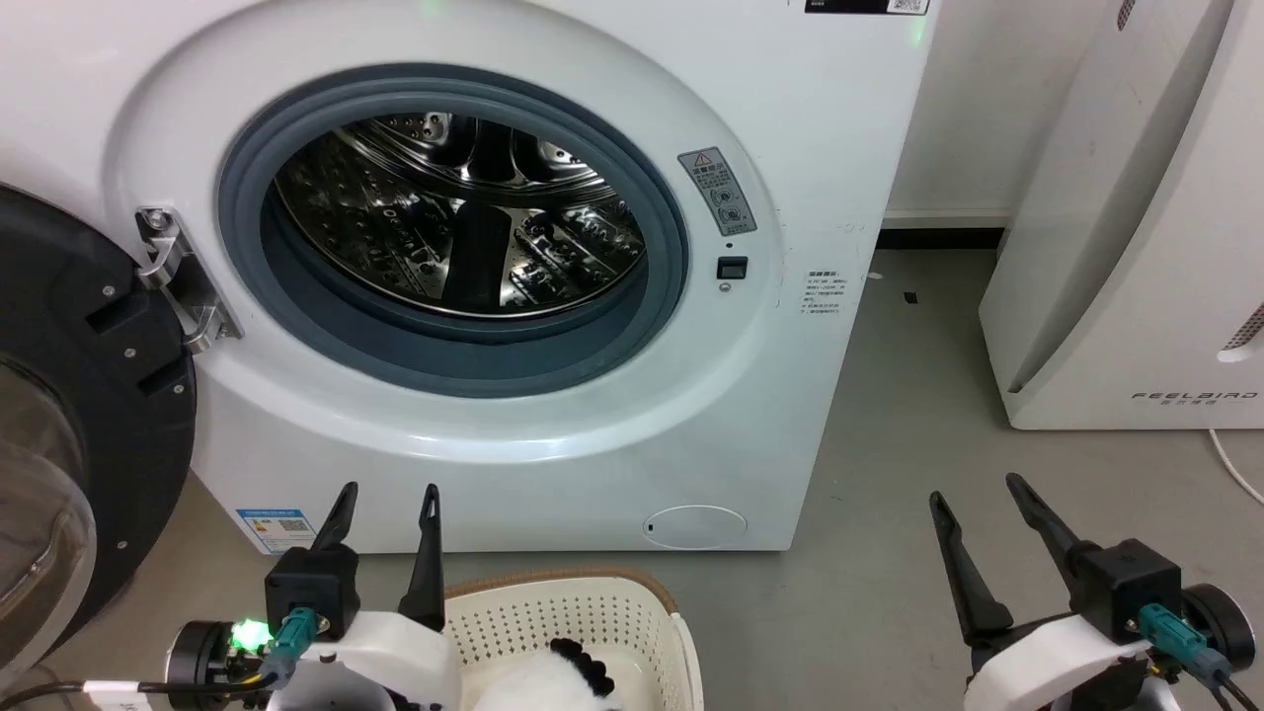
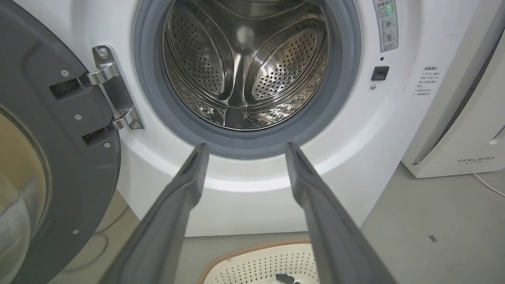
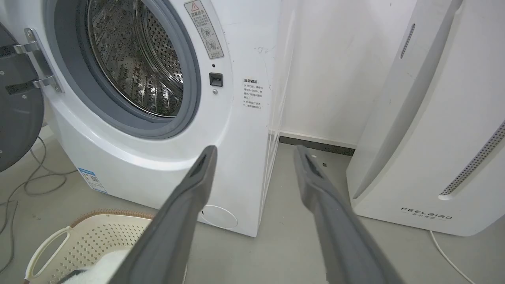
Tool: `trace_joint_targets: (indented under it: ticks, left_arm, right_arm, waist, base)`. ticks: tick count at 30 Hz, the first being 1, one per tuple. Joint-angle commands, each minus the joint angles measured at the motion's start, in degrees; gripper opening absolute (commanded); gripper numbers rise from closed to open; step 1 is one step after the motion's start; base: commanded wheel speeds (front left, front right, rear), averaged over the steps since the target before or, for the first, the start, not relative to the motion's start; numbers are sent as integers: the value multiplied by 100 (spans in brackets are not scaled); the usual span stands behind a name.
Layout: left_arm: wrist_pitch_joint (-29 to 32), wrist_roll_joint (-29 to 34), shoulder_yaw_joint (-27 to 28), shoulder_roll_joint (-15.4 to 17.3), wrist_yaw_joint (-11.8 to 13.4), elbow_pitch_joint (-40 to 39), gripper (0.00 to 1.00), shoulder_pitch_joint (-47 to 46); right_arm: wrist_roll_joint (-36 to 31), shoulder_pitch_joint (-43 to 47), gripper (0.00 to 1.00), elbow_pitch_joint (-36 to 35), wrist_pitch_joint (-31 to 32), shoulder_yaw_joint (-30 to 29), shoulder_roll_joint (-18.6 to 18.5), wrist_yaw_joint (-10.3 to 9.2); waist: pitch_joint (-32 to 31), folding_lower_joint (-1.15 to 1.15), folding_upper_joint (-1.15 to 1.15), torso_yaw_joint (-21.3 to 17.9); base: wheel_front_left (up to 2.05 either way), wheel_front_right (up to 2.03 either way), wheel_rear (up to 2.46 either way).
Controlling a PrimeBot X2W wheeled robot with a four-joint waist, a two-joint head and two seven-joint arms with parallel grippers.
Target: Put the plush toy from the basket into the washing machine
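Washing machine (image 1: 810, 118) stands at the far side, its door (image 1: 79, 415) swung open to the left and the steel drum (image 1: 464, 217) visible through the grey-gasketed porthole. Basket (image 1: 563, 612) sits on the grey floor (image 1: 889, 474) just in front of the washer. Plush toy (image 1: 553, 686) lies inside the basket, white fur with a black patch showing. Left gripper (image 1: 389, 489) hovers by the basket's left edge, fingers spread, holding nothing. Right gripper (image 1: 973, 488) hangs well to the right over the floor, fingers also spread and empty. White slanted appliance (image 1: 1116, 247) stands far right.

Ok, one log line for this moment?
plush toy: in basket | washing machine: door open, drum empty | left gripper: jaws open | right gripper: jaws open
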Motion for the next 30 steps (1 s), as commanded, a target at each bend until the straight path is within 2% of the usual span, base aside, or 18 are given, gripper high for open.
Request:
trace_joint_targets:
  ticks: [1,16,30]
  left_arm:
    - [-60,-44,-29,0,15,32,100,-7]
    - [-207,-235,-212,1,-10,415,100,-109]
    - [-397,-394,-438,2,-65,1172,100,-384]
  right_arm:
    - [11,14,100,-21,-60,-22,1,-1]
    - [34,-21,100,-130,-238,-42,1,-1]
    - [-57,-126,100,-243,-406,-1,2,-2]
  waist:
    - [3,-1,0,-1]
    - [191,-1,0,-17]
    - [576,-1,0,-72]
  base:
    - [0,0,0]
    - [0,0,0]
    - [0,0,0]
